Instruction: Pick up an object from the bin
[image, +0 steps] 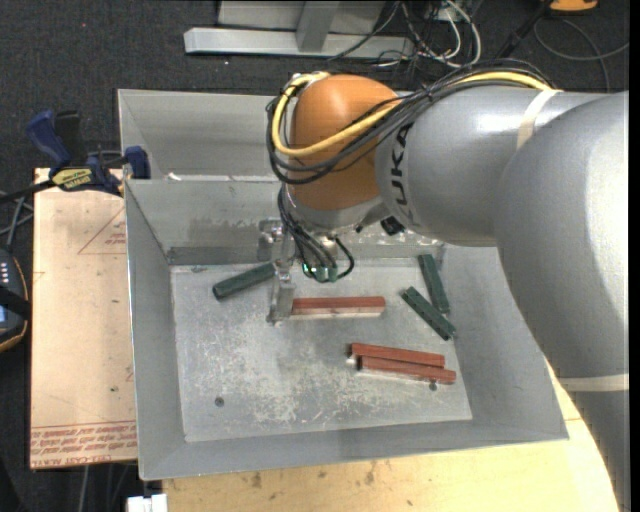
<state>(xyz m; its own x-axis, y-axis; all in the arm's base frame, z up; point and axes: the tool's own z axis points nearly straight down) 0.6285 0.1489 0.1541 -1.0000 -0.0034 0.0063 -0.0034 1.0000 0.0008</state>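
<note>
In the bin (155, 330), pincer (281, 305) at red-brown bar (340, 306) end, bare floor beside.

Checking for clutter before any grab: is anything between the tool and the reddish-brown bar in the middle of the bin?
Nothing visible. The tool stands at the left end of the reddish-brown bar; the dark green stick lies to its left, not between them.
</note>
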